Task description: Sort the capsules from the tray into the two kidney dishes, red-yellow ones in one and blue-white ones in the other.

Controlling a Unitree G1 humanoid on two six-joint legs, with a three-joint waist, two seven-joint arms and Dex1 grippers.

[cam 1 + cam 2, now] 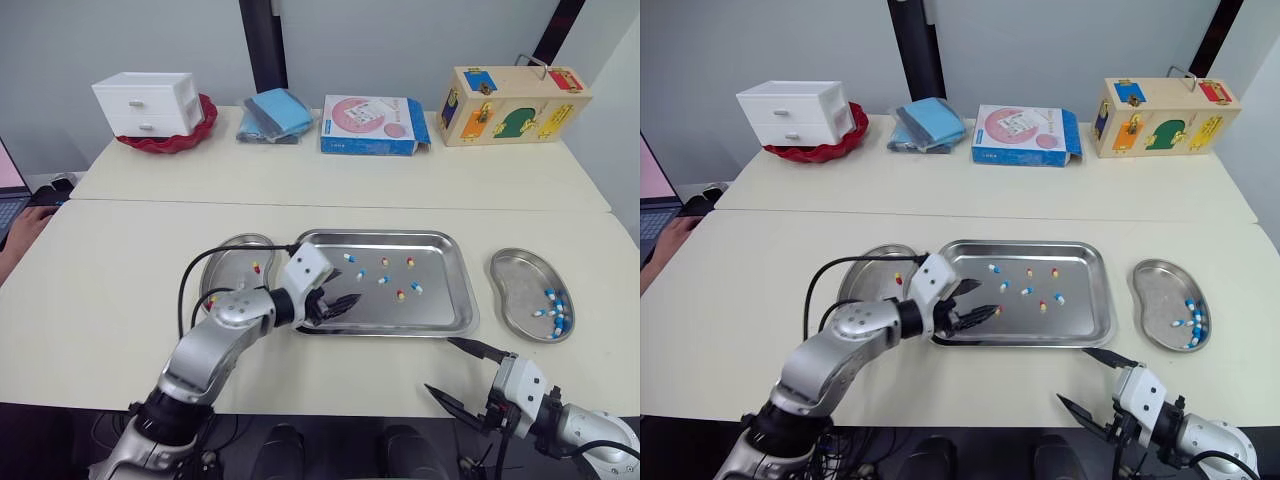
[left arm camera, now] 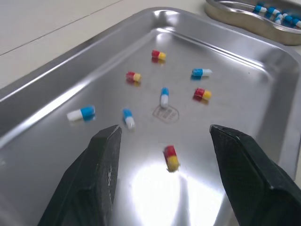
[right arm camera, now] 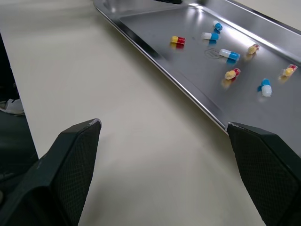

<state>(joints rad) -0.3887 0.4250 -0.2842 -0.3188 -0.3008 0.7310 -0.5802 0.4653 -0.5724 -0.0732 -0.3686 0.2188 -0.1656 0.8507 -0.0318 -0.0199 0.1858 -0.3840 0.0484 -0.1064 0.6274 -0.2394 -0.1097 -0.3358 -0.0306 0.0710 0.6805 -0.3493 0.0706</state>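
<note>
**Head views.** The left claw is hanging, partly open, over the near left corner of the rectangular stainless-steel tray. The tray is lying on the cream bench between two dishes. The left steel kidney dish is holding red-yellow capsules. The right steel kidney dish is holding blue-white ones. The right claw, spread wide, is hovering over bare bench just short of the tray's near rim. The left arm is therefore judged the nearer one.

**Left wrist view.** This view is adding the grasp detail. A red-yellow capsule is lying on the tray floor between the two fingers, its long axis crossing their closing line.

**Right wrist view.** The remaining loose capsules are lying well beyond the right claw's fingertips.
</note>
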